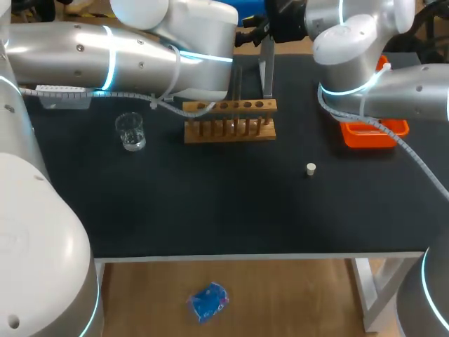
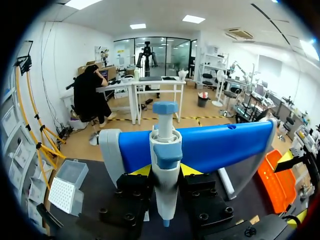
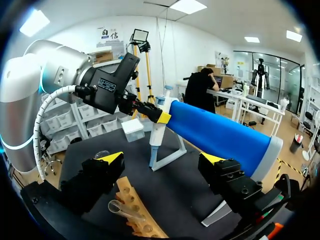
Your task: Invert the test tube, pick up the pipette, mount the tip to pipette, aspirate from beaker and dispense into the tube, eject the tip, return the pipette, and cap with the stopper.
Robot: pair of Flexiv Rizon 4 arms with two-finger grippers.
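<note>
Left hand clamped on white-and-blue plastic pipette | right hand apart, empty | risk: we lift skewed, pipette snags grey metal stand, slips.

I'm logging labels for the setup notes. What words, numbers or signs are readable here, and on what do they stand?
Printed label on the left gripper's body: too small to read.
Pipette, beaker, wooden rack: no readable print shows.
</note>
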